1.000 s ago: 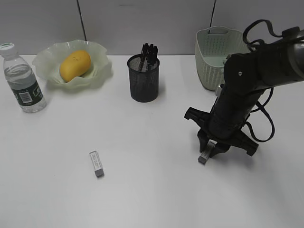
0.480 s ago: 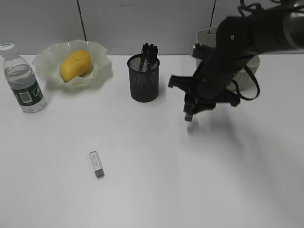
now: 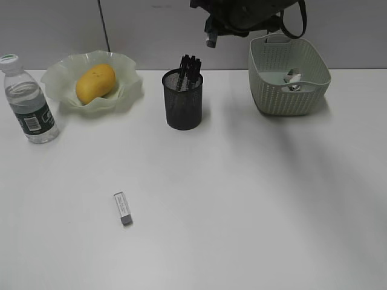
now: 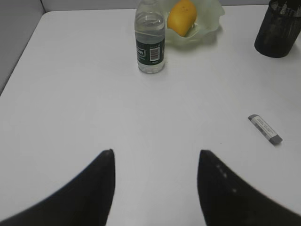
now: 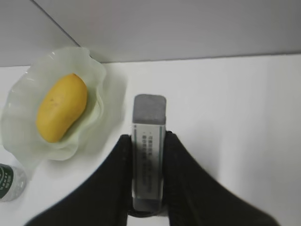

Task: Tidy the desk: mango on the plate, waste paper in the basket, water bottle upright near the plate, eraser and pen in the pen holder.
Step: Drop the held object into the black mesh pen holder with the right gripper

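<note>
My right gripper is shut on a grey-ended white eraser, held high above the back of the desk, just right of the black mesh pen holder, where it shows as the right gripper. Pens stand in that holder. Another eraser lies on the front left. The mango rests in the green plate. Left of the plate, the water bottle stands upright. Waste paper lies in the basket. My left gripper is open over bare desk.
A grey partition wall runs behind the desk. In the left wrist view the bottle, plate and loose eraser lie ahead of the left gripper, with the desk's left edge at the far left.
The right arm lifted the eraser from the desk's right front and carried it up and left, to above the pen holder's right side.
</note>
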Motion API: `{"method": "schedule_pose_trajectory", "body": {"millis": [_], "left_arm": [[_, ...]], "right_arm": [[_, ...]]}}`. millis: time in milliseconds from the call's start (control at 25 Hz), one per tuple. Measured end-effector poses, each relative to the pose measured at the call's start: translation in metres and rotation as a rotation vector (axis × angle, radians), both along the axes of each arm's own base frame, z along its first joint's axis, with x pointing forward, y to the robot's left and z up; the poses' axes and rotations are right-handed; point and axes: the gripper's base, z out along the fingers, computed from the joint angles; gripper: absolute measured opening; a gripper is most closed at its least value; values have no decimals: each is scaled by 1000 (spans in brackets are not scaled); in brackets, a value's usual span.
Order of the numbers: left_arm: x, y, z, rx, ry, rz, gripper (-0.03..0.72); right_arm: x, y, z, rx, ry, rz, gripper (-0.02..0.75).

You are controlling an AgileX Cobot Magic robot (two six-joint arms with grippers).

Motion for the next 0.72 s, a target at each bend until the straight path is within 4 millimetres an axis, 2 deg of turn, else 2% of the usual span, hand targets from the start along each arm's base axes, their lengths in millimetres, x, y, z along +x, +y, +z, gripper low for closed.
{"method": "schedule_pose_trajectory", "body": {"millis": [160,360,600,720], "left_arm": [[0,0,0,0,0,0,428],[0,0,0,0,0,0,428],[0,0,0,0,0,0,428],[0,0,0,0,0,0,428]], "right_arm": [[-1,20,0,-44,-143,83,173],[-2,47,-32,-164,-216,205,173],[2,55,-75,-239,-177,251,173],[3,56,-85,-251,-160,255,179]]}}
